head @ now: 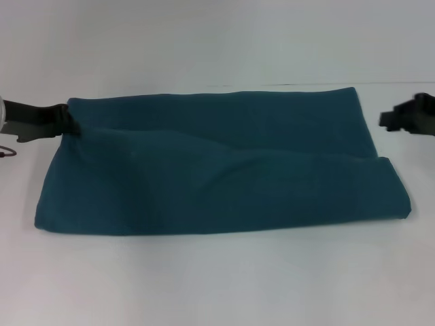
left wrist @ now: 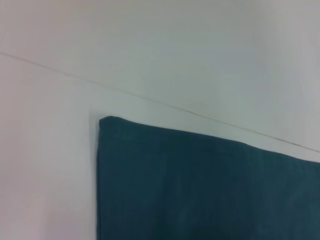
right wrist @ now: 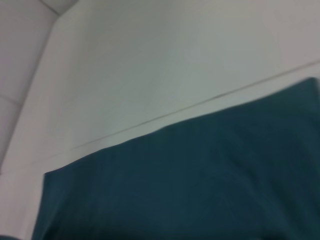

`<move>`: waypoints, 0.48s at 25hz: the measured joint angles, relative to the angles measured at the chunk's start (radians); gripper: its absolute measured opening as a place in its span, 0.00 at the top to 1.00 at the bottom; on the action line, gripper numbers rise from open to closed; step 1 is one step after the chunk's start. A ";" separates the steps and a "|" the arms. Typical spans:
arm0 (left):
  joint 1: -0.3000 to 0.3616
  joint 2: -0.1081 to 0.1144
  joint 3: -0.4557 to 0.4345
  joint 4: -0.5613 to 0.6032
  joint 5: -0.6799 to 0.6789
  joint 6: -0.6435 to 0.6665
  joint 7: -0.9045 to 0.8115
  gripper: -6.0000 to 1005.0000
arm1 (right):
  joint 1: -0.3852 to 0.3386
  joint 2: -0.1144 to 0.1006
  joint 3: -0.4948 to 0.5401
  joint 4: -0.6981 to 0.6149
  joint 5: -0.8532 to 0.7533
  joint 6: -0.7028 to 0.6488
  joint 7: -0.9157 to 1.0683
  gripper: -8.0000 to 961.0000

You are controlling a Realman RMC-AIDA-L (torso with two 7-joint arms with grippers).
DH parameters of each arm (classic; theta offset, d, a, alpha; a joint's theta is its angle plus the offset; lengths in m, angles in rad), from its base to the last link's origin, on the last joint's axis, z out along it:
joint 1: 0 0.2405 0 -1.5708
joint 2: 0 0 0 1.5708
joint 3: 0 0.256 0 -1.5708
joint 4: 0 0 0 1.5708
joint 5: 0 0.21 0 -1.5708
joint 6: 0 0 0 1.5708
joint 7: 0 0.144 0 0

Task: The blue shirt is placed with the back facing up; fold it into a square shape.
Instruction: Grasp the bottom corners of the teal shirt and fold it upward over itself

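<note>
The blue shirt lies mid-table only partly folded into a wide band, a crosswise fold left to square it, the left claw pinching its far left corner, the right claw clear, grip unclear

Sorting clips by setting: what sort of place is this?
Probably a lab test bench: a bare white table, one blue shirt only partly folded into a long band, the left gripper at its edge, the right gripper beside it.
</note>
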 joint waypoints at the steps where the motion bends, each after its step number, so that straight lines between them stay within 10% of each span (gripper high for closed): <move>1: 0.001 -0.001 0.000 0.000 0.000 -0.001 0.000 0.96 | -0.006 -0.007 -0.002 0.005 -0.001 -0.001 0.017 0.88; 12: 0.001 -0.009 0.000 0.000 -0.002 -0.004 0.006 0.96 | -0.045 -0.011 -0.058 0.081 -0.004 0.119 0.038 0.55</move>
